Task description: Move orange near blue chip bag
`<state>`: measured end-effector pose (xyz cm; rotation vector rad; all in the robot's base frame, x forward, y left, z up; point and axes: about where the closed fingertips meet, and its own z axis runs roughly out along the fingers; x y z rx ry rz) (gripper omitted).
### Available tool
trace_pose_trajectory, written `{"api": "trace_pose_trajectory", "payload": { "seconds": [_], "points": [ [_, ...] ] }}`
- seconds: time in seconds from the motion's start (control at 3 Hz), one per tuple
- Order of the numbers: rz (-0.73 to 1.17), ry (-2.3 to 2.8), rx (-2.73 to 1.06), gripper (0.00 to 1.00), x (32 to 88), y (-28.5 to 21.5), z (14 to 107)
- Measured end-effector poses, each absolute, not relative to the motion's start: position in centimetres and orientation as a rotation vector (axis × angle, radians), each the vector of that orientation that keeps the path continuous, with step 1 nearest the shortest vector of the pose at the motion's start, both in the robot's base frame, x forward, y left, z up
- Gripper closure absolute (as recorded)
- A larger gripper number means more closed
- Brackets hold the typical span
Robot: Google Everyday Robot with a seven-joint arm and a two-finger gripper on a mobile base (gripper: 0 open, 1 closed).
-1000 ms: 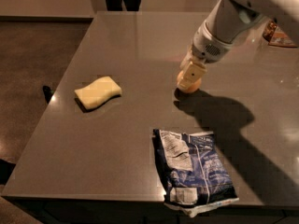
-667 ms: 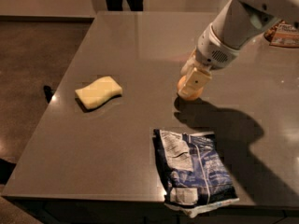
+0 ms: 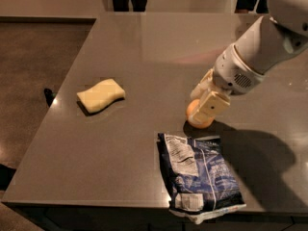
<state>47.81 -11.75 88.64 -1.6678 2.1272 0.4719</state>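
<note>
Holding the orange [image 3: 196,122] shut between the fingers of the gripper [image 3: 203,110], right of centre on the table [image 3: 144,52]. Pokes out just under the fingertips, touching the table or barely above it; cannot tell which. Lies just beyond the bag [image 3: 199,177], close to its far end, with the long axis running toward the near edge. Probably needs only lowering and letting go.

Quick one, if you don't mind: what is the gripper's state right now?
Gripper: closed on the orange, touching the table or barely above it (cannot tell which), just beyond the blue chip bag.
</note>
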Motion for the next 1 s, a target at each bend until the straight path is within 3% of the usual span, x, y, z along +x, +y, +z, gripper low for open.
{"api": "trace_pose_trajectory", "payload": {
  "seconds": [0.33, 1.0],
  "points": [
    [0.53, 2.126, -1.655, 0.87, 46.38, -11.67, 87.9],
    [0.564, 2.116, -1.646, 0.41, 45.75, -11.45, 87.63]
  ]
}}
